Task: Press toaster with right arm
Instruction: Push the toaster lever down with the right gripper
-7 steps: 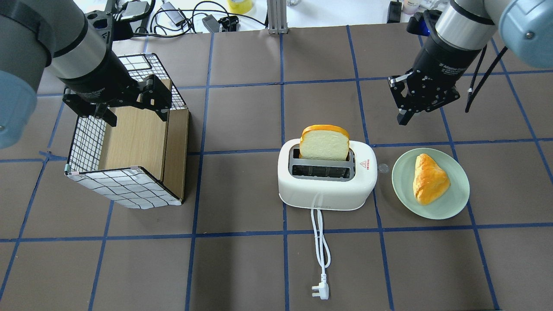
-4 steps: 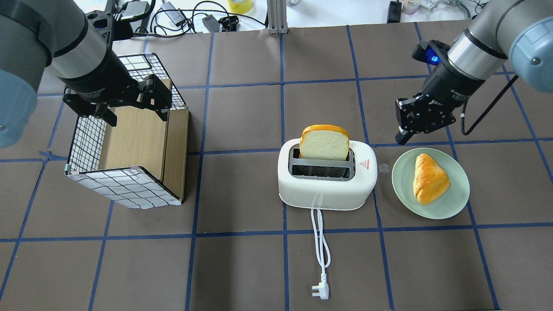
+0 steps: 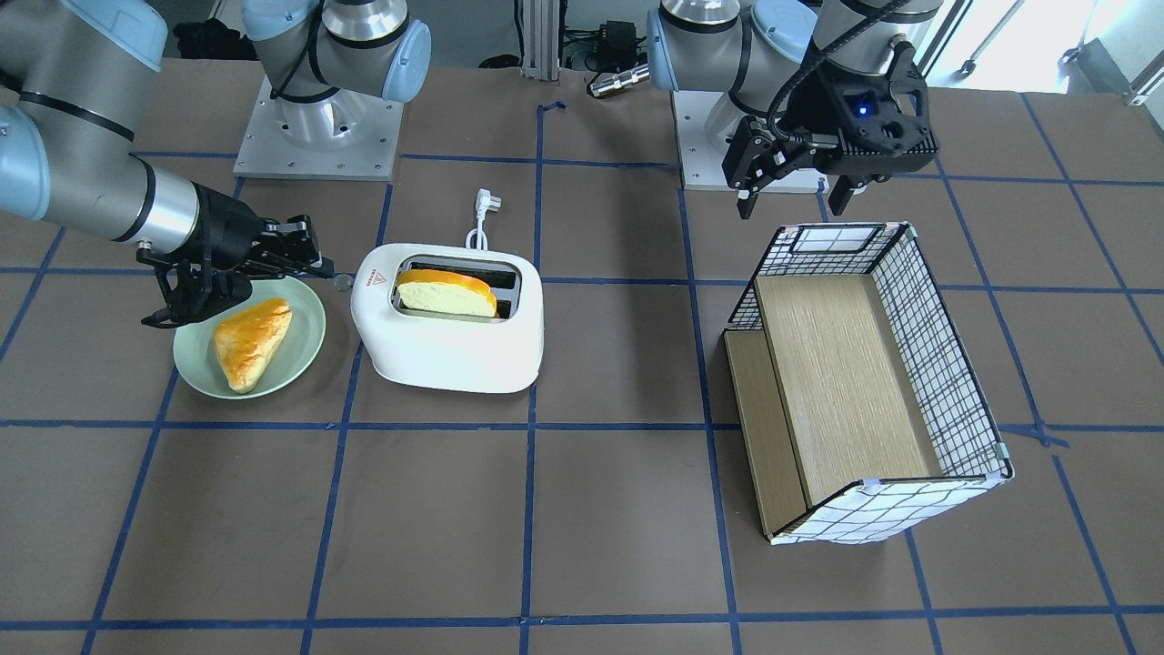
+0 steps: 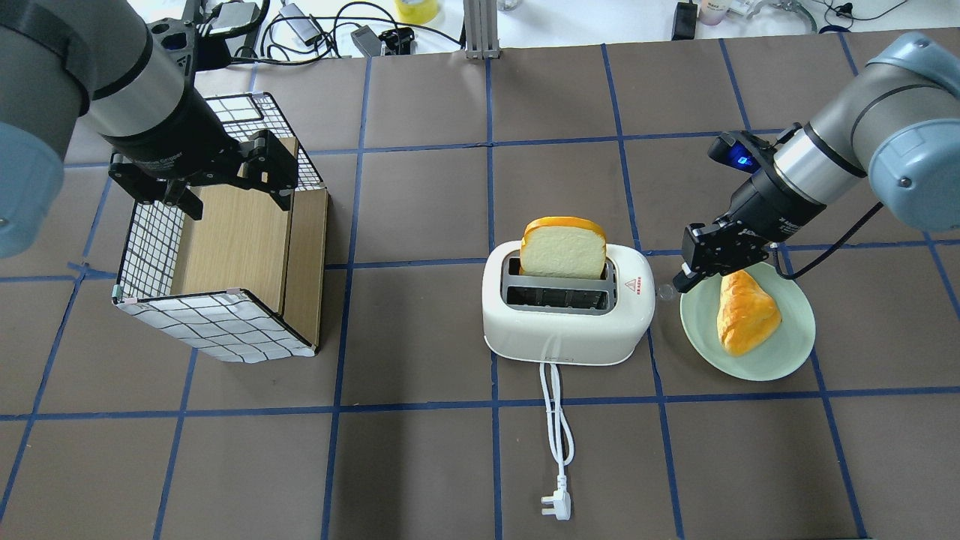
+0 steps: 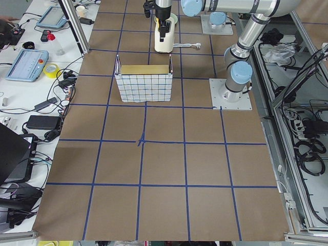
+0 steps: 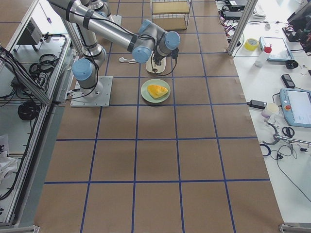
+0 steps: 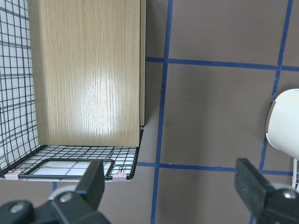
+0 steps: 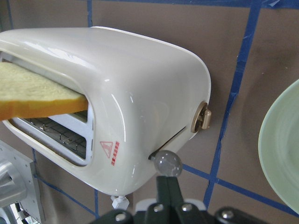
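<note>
The white toaster (image 4: 562,322) stands mid-table with a bread slice (image 4: 564,247) upright in its far slot. Its clear lever knob (image 4: 664,292) sticks out of the end that faces the green plate. My right gripper (image 4: 681,282) is shut and empty, with its tip right beside that knob, over the plate's edge. In the right wrist view the shut fingers (image 8: 167,189) sit just behind the knob (image 8: 167,163), under the toaster (image 8: 140,79); I cannot tell whether they touch. My left gripper (image 4: 236,196) is open and empty above the wire basket.
A green plate (image 4: 780,352) with a pastry (image 4: 742,311) lies right of the toaster. A wire basket with wooden shelves (image 4: 225,330) stands at the left. The toaster's white cord and plug (image 4: 556,506) trail toward the near edge.
My right gripper has come down and toward the toaster, from the far right of the table to the lever knob. The left arm has not moved.
</note>
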`<state>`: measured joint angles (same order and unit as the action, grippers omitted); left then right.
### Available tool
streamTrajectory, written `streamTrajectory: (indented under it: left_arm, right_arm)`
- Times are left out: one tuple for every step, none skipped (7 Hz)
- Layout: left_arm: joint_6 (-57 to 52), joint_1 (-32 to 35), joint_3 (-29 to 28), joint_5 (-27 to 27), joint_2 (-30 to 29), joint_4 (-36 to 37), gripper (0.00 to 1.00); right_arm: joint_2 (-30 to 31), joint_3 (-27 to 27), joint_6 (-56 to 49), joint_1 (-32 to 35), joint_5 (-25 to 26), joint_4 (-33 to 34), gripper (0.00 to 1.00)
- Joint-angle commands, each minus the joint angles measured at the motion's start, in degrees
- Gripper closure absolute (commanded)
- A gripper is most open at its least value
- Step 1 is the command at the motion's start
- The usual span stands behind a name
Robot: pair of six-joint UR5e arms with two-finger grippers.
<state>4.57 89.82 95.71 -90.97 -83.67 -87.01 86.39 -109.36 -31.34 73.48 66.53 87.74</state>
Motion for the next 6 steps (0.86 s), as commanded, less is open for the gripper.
streamTrajectory:
  left_arm:
    - [0.0,0.0,0.0,0.0,0.0,0.0,0.00]
    - [0.0,0.0,0.0,0.0,0.0,0.0,0.00]
    - [0.0,0.0,0.0,0.0,0.0,0.0,0.00]
    - [0.0,0.0,0.0,0.0,0.0,0.0,0.00]
    - [0.0,0.0,0.0,0.0,0.0,0.0,0.00]
    - [0.0,0.0,0.0,0.0,0.0,0.0,0.00]
  right_arm:
    - [-0.8,-0.5,-0.8,-0.2,-1.1,0.3,1.00]
    - [-1.0,-0.7,-0.7,-0.2,-1.2,1.7,1.00]
    - [-1.0,-0.7,-0.7,-0.2,-1.8,1.8,1.00]
    - [-1.2,-0.8,-0.8,-0.2,-2.4,1.7,1.00]
    - [-1.4,-1.5,-0.8,-0.2,-2.3,2.8,1.00]
    - [-1.4,-2.2,-0.8,-0.2,-2.3,4.0,1.00]
